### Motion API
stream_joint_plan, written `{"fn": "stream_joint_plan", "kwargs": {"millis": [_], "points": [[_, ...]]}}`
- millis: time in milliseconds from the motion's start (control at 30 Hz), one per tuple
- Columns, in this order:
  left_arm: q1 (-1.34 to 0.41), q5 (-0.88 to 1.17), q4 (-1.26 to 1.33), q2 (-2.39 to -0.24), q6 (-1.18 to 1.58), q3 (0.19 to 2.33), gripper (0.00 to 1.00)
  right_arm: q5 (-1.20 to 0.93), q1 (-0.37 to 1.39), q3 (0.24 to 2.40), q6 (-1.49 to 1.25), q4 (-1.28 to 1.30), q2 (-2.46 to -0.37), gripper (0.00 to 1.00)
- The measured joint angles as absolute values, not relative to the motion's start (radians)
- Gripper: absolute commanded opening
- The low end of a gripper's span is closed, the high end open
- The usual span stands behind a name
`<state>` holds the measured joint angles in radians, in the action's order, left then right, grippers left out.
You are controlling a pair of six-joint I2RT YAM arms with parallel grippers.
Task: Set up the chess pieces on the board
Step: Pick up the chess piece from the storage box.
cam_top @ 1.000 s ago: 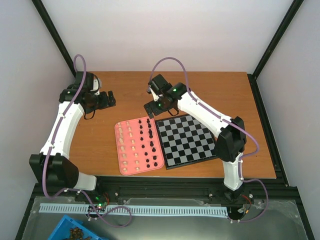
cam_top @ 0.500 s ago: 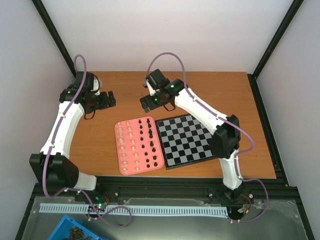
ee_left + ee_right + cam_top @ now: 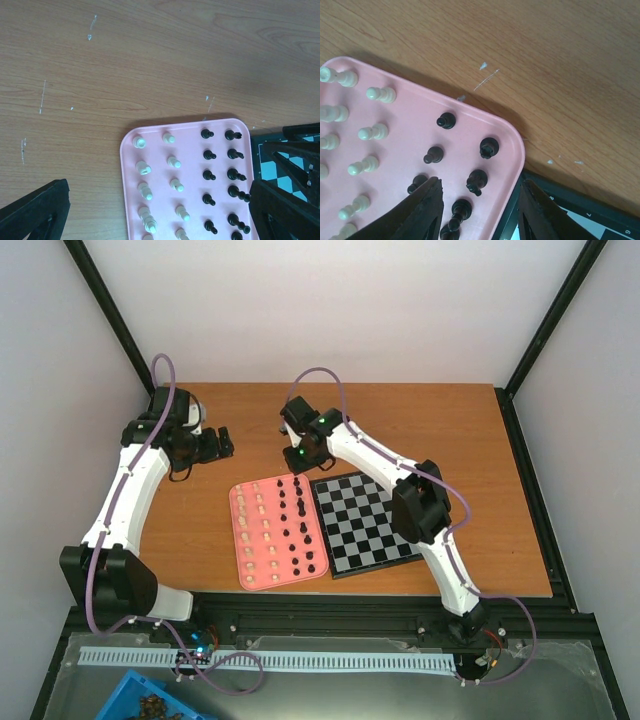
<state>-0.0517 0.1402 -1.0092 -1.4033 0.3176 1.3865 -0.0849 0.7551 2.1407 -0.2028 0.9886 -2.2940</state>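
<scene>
Our left gripper [image 3: 222, 443] hangs over the table [image 3: 450, 430], jaws wide, holding nothing. The chess pieces [image 3: 280, 525] stand in the pink tray [image 3: 238, 540]. Our right gripper [image 3: 481, 186] hovers over the black ones, jaws partly apart, gripping nothing. The board [image 3: 375, 525] lies just right of the tray.

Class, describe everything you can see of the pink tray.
The pink rounded rectangular tray, plastic-looking with a low raised rim, lies flat on the brown wooden table, its right edge close against the black-and-white checked chessboard. Small cream chess pieces stand in its left columns, small black chess pieces in its right columns.
</scene>
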Motion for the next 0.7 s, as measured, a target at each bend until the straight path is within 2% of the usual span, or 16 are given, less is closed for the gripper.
{"fn": "stream_joint_plan", "kwargs": {"millis": [700], "points": [[-0.052, 0.144, -1.008, -1.404, 0.318, 1.371, 1.00, -0.125, 0.758, 2.220, -0.204, 1.023, -2.424, 0.38]]}}
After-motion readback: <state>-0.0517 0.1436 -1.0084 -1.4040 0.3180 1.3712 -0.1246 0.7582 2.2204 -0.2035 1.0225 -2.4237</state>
